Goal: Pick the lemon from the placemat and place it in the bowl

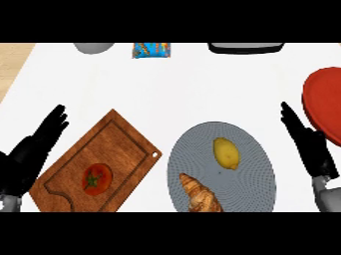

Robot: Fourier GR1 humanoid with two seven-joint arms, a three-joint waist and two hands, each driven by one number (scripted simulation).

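Head view. Right hand [308, 142]: fingers straight and together, holding nothing, its outer edge beside the red bowl [334, 107]. Lemon [226, 153]: lying on the round grey placemat [195, 144], well to the inner side of the right hand, untouched. Croissant [201, 193]: same placemat, nearer the lower edge than the lemon. Left hand [26, 154]: fingers extended, empty, just beside the wooden cutting board [122, 144], which carries a tomato [96, 179].

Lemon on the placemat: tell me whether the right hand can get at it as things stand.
Probably yes. The right hand is open just right of the placemat; nothing lies between it and the lemon. The croissant lies nearer.
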